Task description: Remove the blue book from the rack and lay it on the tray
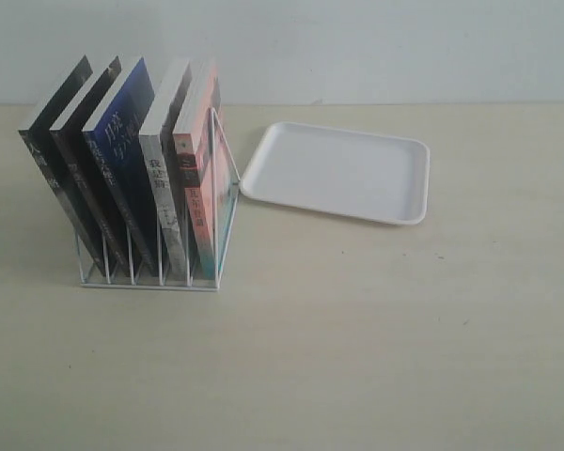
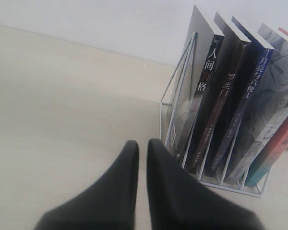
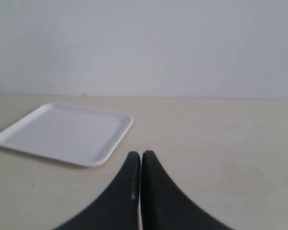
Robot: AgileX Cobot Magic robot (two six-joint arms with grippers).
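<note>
Exterior view, check one: where is the blue book (image 1: 127, 117)?
— In the rack (image 1: 150, 285), third slot from the left, leaning, a black book (image 1: 75, 141) touching its left side. The tray (image 1: 338, 169) lies flat just right of the rack.
Check two: end effectors?
— Left gripper (image 2: 143, 143): fingers drawn together, gripping nothing, near the rack's end. Right gripper (image 3: 141, 154): clenched, empty, near the tray.

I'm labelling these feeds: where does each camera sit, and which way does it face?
Exterior: off the arms, raised, facing rack and tray; no robot parts.
Left wrist: on left arm, past the left gripper toward the rack.
Right wrist: on right arm, past the right gripper toward the tray.
Shared: exterior and left wrist both show the blue book.
</note>
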